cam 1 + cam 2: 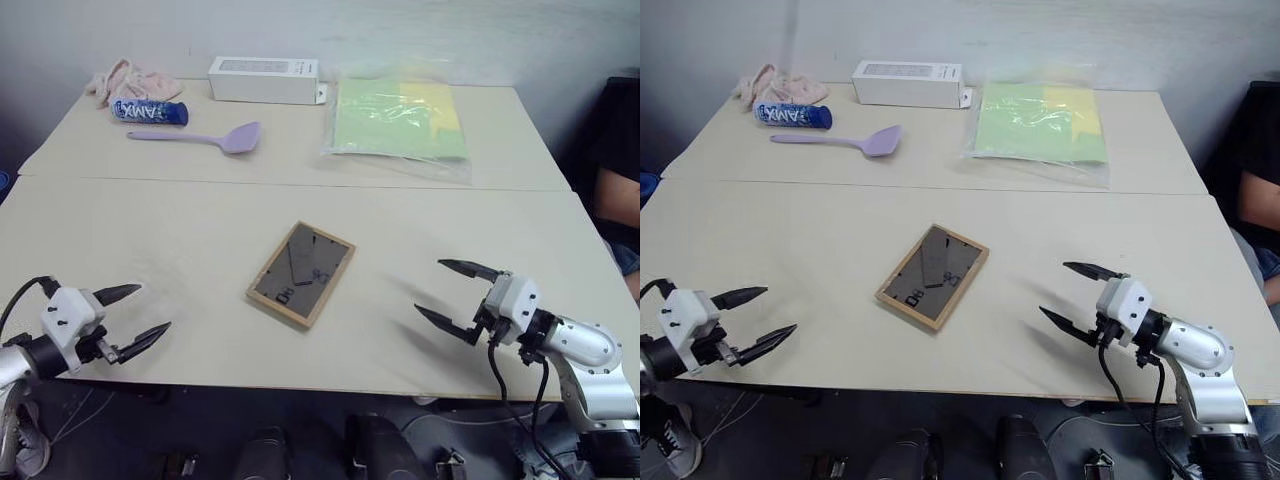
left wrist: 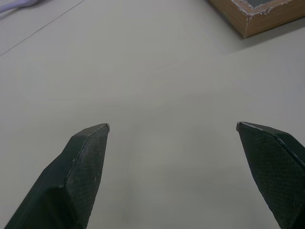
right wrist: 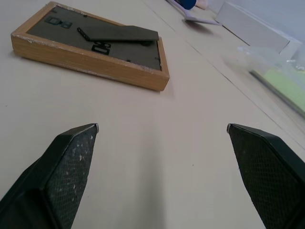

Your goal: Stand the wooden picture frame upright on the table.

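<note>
Frame: the wooden picture frame (image 1: 301, 273) lay back-up, mid-table (image 1: 200, 215).
Grippers: left gripper (image 1: 133, 318) and right gripper (image 1: 455, 297) gaped empty.
Advice: probably pinch opposite edges, tilt onto stand.

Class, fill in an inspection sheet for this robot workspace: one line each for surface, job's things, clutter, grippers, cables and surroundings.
Surface: beige table, a seam across it.
Job's things: wooden picture frame lying flat, dark back and stand facing up, not yet upright.
Clutter: along the far edge, white long box, pink cloth, blue tube, lilac spoon, clear bag of green and yellow sheets.
Grippers: left gripper and right gripper open, holding nothing, either side of the frame.
Cables: black cables at the right arm.
Surroundings: pale wall; a person's arm at the right edge.
</note>
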Motion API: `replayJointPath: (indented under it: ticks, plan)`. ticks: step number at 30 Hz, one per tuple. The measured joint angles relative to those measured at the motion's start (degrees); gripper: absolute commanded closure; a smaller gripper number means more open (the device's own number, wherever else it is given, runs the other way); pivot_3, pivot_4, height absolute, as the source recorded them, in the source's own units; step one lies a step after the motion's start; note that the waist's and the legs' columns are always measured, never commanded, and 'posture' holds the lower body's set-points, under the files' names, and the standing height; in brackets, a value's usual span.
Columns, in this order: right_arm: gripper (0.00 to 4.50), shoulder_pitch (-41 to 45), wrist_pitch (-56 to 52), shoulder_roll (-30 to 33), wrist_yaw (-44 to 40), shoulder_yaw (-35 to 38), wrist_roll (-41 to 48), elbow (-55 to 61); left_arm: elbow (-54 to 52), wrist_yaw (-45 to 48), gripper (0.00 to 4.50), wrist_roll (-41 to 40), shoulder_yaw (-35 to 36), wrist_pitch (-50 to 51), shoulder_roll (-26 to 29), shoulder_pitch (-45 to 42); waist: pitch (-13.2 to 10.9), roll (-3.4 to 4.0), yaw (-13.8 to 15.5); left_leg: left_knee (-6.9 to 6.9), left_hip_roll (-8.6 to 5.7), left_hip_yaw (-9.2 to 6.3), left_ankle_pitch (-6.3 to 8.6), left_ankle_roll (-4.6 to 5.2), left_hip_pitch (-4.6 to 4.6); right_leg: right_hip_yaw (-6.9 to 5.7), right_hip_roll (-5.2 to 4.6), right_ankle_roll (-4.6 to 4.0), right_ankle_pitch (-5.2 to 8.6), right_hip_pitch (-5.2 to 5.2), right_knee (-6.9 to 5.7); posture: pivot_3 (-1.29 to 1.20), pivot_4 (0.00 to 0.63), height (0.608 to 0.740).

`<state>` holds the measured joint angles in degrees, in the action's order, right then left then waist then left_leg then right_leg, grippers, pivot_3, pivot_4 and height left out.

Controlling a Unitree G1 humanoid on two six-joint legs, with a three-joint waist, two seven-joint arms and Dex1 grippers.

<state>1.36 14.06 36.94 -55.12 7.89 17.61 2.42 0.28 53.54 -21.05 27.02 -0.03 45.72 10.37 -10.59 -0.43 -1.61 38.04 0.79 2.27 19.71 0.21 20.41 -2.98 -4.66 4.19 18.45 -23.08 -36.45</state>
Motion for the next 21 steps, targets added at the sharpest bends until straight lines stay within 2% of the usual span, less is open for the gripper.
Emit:
replayJointPath:
  ticks: [4,5,6,8,13,17,19,21]
  plan:
    - [0.04,-1.33,-0.42,-0.27,0.84,-0.05,0.12,1.0,-1.49,-0.04,0.0,-1.1,-0.81,2.54,-0.17,-0.84,0.0,0.0,0.02,0.01,0.0,0.01,0.0,0.0,-0.01,0.01,0.0,0.0,0.0,0.01,-0.02,0.0,0.15,0.74]
    - [0.43,-1.93,-1.36,-0.27,0.9,-0.11,0.43,1.88,-2.58,0.32,0.18,-1.6,-1.61,4.21,0.01,-1.44,0.0,0.0,0.05,0.01,0.0,0.01,0.0,0.0,-0.02,0.01,0.0,0.0,0.0,0.04,-0.01,0.0,0.15,0.74]
    - [0.62,-2.47,-3.52,-0.27,0.99,-0.75,0.94,3.23,-3.74,0.42,0.38,-1.86,-3.16,6.22,0.44,-2.89,0.0,0.0,0.09,0.01,0.0,0.0,0.0,0.0,-0.04,0.0,0.0,0.0,0.0,0.06,-0.02,0.0,0.15,0.74]
    - [1.32,-2.69,-6.99,-0.28,1.13,-2.13,1.75,5.69,-4.88,0.26,0.9,-1.91,-4.99,8.26,0.56,-5.32,0.0,0.0,0.15,0.02,0.0,-0.01,-0.01,0.0,-0.06,0.01,-0.01,0.0,0.0,0.09,-0.02,0.0,0.15,0.74]
    - [3.09,0.07,-13.9,-1.61,4.6,-6.9,-1.11,8.9,-1.95,-3.79,2.5,2.72,-12.49,11.34,0.27,-18.85,0.03,-0.05,0.21,0.06,-0.02,-0.02,-0.01,-0.01,-0.07,-0.02,0.04,0.02,-0.01,0.13,-0.03,0.0,0.15,0.74]
    - [4.45,4.85,-15.92,-4.69,7.62,-12.71,-6.54,7.14,3.89,-5.6,3.74,7.44,-19.62,11.18,-3.59,-27.89,0.04,-0.06,-0.02,0.13,-0.02,0.06,-0.05,-0.07,-0.05,0.0,0.14,0.04,-0.02,0.08,-0.33,0.0,0.15,0.74]
    - [4.5,7.43,-16.48,-7.08,9.41,-15.3,-9.43,4.56,6.63,-5.86,4.34,8.96,-23.16,10.8,-6.45,-30.54,0.05,-0.07,0.0,0.18,-0.02,0.09,-0.06,-0.06,0.0,0.0,0.16,0.04,-0.02,0.02,-0.36,0.0,0.15,0.74]
    - [4.5,10.35,-18.56,-9.57,10.97,-18.08,-11.2,2.8,8.04,-5.73,4.47,10.26,-26.68,10.93,-8.68,-31.83,0.05,-0.08,0.02,0.27,-0.02,0.14,-0.06,-0.06,0.21,0.03,0.16,0.04,-0.02,-0.22,-0.46,0.0,0.15,0.74]
